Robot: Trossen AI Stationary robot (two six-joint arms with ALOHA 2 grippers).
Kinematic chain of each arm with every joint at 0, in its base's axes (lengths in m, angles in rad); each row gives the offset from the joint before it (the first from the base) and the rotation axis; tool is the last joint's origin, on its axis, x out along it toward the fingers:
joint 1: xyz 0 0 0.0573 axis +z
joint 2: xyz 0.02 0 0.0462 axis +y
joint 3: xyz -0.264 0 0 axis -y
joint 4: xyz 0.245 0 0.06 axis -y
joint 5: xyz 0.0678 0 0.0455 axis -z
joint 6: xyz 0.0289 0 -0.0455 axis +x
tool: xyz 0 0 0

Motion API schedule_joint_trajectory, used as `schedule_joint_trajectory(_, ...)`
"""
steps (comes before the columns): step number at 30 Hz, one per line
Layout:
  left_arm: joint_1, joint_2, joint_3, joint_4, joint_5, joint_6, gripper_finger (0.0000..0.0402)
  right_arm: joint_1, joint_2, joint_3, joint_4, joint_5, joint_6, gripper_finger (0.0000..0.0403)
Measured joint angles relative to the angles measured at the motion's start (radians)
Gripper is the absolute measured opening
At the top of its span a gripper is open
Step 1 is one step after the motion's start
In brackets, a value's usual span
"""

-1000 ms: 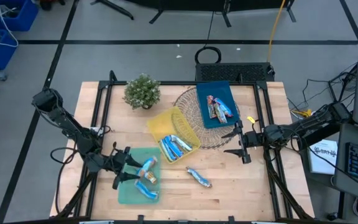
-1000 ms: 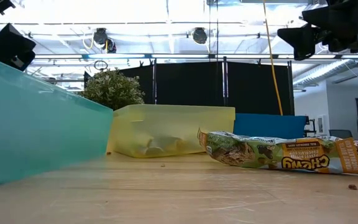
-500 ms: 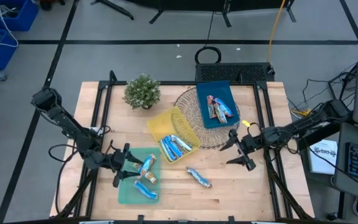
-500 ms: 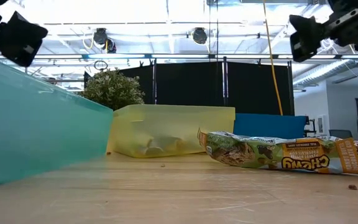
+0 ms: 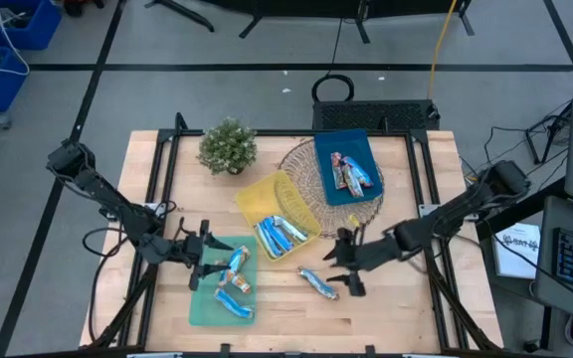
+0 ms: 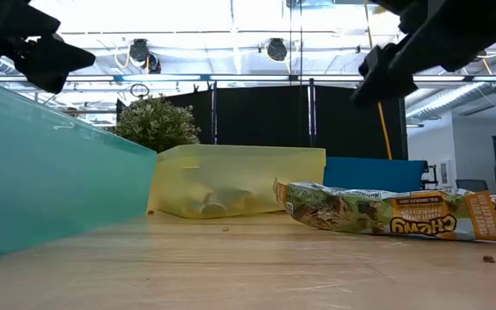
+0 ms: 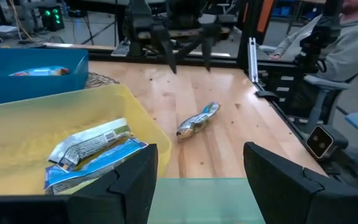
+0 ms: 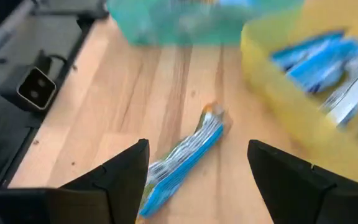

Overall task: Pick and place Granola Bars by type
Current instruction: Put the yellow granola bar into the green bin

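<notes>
Loose bar (image 5: pixel 318 283): on the wood, lower middle, just left of the right gripper (image 5: pixel 344 268).
Right gripper: open wide, holding nothing.
Left gripper (image 5: pixel 203 267): open, empty, over the green tray (image 5: pixel 199 306).

Bright, even overhead light, blown-out ceiling glare in the low view, motion blur across the right wrist view

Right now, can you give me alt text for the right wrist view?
The right hand, fingers open, hovers over a lone blue-and-white crinkly-wrapped granola bar on the wooden table, beside a yellow tray of blue bars.
</notes>
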Motion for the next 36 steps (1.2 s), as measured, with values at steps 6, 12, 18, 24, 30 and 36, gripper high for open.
schedule_joint_trajectory(6,0.006,0.000,0.000,-0.005,0.003,0.000,0.0241,0.015,0.113,0.090,-0.136,-0.085,0.219,0.0263)
schedule_joint_trajectory(12,0.006,0.000,0.000,-0.013,0.004,0.000,0.0241,0.021,0.181,0.091,-0.166,-0.110,0.399,0.0263)
schedule_joint_trajectory(18,0.006,0.000,0.000,-0.025,0.008,0.000,0.0241,0.023,0.248,0.091,-0.128,-0.165,0.516,0.0263)
schedule_joint_trajectory(24,0.006,0.000,0.000,-0.027,0.013,-0.001,0.0241,0.042,0.298,0.091,-0.043,-0.218,0.564,0.0263)
schedule_joint_trajectory(30,0.006,0.000,0.000,-0.034,0.013,-0.007,0.0241,0.049,0.334,0.091,0.004,-0.239,0.588,0.0263)
schedule_joint_trajectory(36,0.006,0.000,0.000,-0.033,0.013,-0.009,0.0241,0.048,0.360,0.094,-0.001,-0.236,0.589,0.0236)
